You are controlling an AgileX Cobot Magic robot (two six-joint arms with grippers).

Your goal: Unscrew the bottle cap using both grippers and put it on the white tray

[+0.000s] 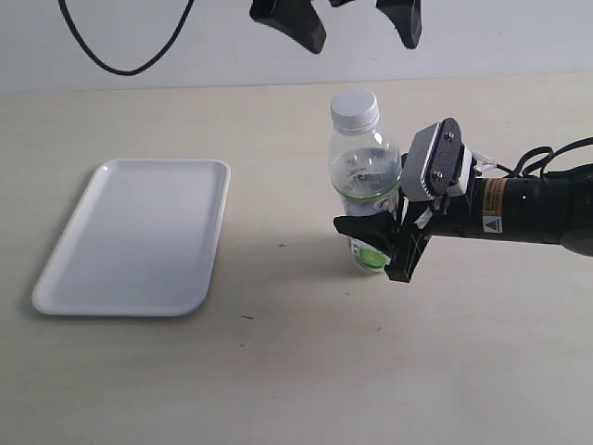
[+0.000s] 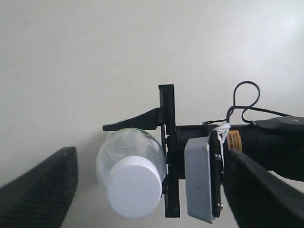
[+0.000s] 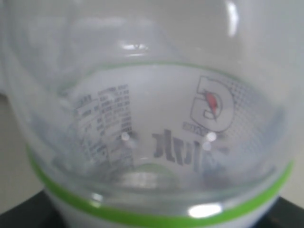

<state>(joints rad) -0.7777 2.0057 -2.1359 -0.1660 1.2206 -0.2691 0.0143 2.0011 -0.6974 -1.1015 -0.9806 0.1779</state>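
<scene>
The clear bottle (image 1: pixel 366 181) stands upright on the table with its white cap (image 1: pixel 355 108) screwed on. My right gripper (image 1: pixel 380 246) is shut on the bottle's lower body, a black finger on each side of the green-and-white label. The right wrist view is filled by the bottle (image 3: pixel 152 118) at very close range. My left gripper (image 1: pixel 350 19) hangs open above the cap, apart from it. In the left wrist view the cap (image 2: pixel 133 187) and bottle shoulder (image 2: pixel 124 147) lie between the left gripper's spread fingers (image 2: pixel 45 190). The white tray (image 1: pixel 139 232) lies bare to the left.
The right arm (image 1: pixel 528 209) with its grey block (image 1: pixel 431 159) reaches in low from the right edge. A black cable loop (image 1: pixel 120 65) hangs against the back wall at upper left. Bare table lies between tray and bottle.
</scene>
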